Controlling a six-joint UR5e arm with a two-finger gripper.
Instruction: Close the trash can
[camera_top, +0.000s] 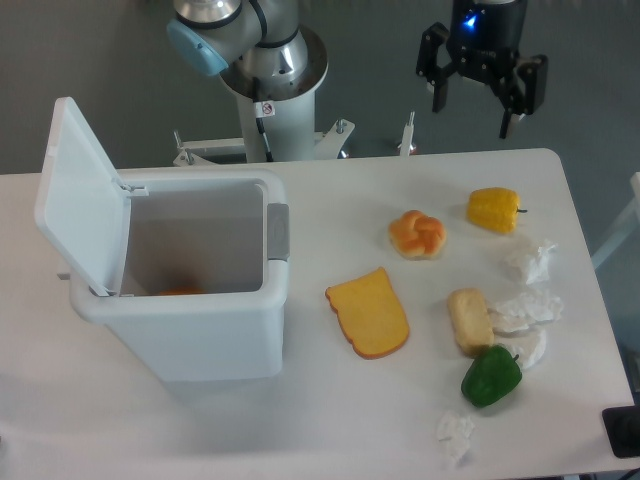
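White counter (300, 420) against a grey backdrop. Far left: trash can (180, 300), large white rectangular bin, lid (80, 200) standing upright on the left-side hinge, grey latch tab (277, 232) on the right rim, something orange low inside. Probably light, stiff, smooth plastic; lid likely swings freely, so best pushed at its top free edge, not gripped. Far right, above the counter: hand (478, 105), fingers spread, holding nothing, well apart from the can.
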